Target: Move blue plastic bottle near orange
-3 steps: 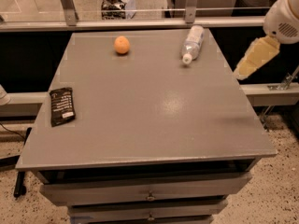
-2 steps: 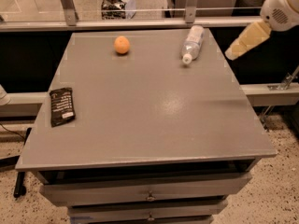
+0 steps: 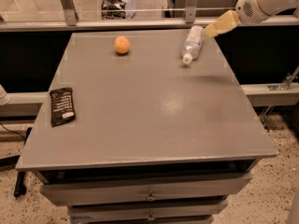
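Change since one second ago: claw (image 3: pixel 220 25), tan, has travelled from beyond the table's right edge leftward and farther back; it now sits at the far right of the table (image 3: pixel 154 120), just beside the base end of the bottle. No contact with the bottle. Claw state, clenched or released: cannot tell. Other items have not moved.

Item 1: blue plastic bottle (image 3: pixel 192 44). Lies on its side at the far right of the table. Long axis runs near to far, leaning slightly right at the far end. White cap points near and a little left; base points far, toward the claw. Pale label, no legible text.

Item 2: orange (image 3: pixel 122 45). Far part of the table, left of the bottle and well apart from it.

Item 3: black packet (image 3: pixel 62 106). Flat near the left edge; pale print, unreadable.
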{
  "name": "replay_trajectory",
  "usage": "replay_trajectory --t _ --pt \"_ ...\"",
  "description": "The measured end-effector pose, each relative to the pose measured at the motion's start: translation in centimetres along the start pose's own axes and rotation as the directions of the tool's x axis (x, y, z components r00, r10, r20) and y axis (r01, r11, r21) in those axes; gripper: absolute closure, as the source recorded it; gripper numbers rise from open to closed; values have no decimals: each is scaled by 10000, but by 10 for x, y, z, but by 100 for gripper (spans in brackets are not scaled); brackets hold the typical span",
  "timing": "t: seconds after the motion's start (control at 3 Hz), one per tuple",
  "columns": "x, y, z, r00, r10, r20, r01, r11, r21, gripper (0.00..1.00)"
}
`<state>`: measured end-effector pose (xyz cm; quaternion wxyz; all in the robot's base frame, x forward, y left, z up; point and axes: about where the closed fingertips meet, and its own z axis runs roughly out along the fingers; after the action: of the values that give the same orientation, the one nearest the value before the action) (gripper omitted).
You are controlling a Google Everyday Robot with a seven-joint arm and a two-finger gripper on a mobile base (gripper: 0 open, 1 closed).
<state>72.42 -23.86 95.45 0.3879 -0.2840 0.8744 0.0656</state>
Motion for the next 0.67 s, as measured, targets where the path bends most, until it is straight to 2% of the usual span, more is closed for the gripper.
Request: replay_trajectory --t 0.33,0.67 --pt "-18 9 44 9951 988 60 -987 9950 -155 0" --pt "-25 22 82 9831 1816 -246 -1817 9834 -9 0"
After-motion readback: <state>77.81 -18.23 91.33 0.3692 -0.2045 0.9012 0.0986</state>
